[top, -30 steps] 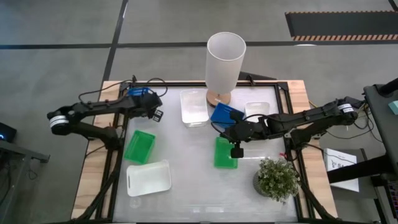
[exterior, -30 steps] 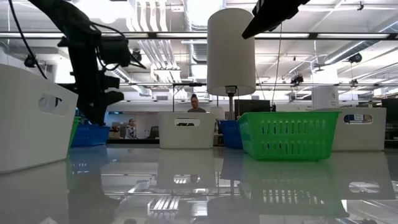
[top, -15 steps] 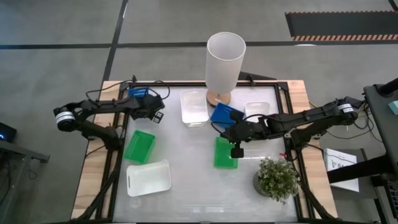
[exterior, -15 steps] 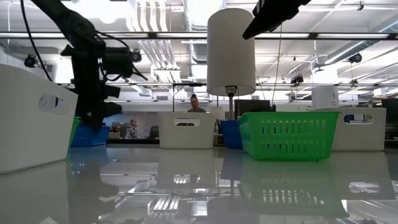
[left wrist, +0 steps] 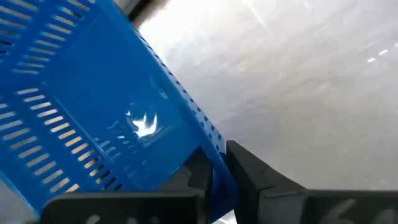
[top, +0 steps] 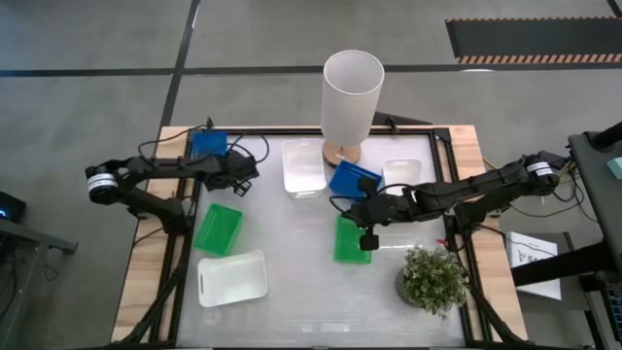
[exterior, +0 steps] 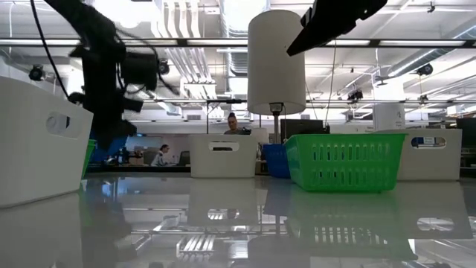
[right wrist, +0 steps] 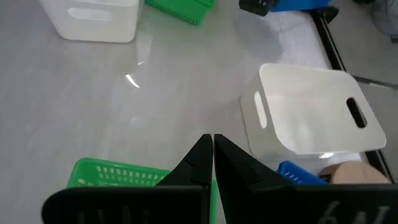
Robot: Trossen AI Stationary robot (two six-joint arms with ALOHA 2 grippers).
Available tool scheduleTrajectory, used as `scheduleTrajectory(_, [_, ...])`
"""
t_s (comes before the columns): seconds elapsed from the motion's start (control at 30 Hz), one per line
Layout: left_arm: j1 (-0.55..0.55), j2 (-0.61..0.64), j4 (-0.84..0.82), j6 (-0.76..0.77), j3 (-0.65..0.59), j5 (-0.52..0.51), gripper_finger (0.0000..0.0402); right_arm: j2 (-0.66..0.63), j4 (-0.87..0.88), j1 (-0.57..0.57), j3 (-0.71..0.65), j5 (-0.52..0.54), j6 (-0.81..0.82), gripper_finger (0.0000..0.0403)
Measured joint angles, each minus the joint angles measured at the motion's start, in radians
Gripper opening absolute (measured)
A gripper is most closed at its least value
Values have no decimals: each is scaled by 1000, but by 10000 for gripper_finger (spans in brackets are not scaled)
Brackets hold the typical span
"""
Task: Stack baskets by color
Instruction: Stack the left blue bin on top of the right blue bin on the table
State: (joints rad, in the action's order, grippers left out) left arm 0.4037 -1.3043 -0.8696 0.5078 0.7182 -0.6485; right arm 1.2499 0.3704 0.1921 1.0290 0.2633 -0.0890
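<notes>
- The left end effector [left wrist: 214, 177] is pinched on the rim of a blue basket [top: 208, 145], upper left of the high view.
- The grip takes only the thin slotted wall at one corner; the basket appears tilted and could pivot or slip out if swung quickly.
- The right end effector [top: 368, 236] is fully closed and empty, above a green basket [top: 352, 240] at frame centre.
- A second blue basket [top: 352, 180] sits beside the lamp [top: 350, 97]; a wide carry path could strike the lamp.
- White baskets [top: 302, 167] rest on the counter [top: 292, 233].
</notes>
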Motion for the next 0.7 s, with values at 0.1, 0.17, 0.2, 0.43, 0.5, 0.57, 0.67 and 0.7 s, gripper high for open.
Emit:
scheduleTrajectory(0.1, [-99,43,-144,-1,89,-25,11,3,-26,0,4,1,-38,9])
scheduleTrajectory(0.17, [-186,77,-213,-18,154,-27,10,11,-39,0,17,2,-63,11])
scheduleTrajectory(0.2, [-236,94,-227,-28,184,-22,10,16,-46,0,23,1,-70,14])
scheduleTrajectory(0.43, [-641,177,-111,-203,303,173,9,75,-83,0,91,1,-186,96])
scheduleTrajectory(0.5, [-728,173,-89,-181,314,174,8,99,-105,0,132,0,-240,126])
scheduleTrajectory(0.57, [-784,150,-67,-149,321,171,8,131,-128,0,185,0,-292,155])
scheduleTrajectory(0.67, [-827,99,-29,-143,321,172,8,196,-136,0,287,-4,-349,191])
scheduleTrajectory(0.7, [-830,82,-12,-153,321,175,8,222,-135,0,323,-15,-359,200])
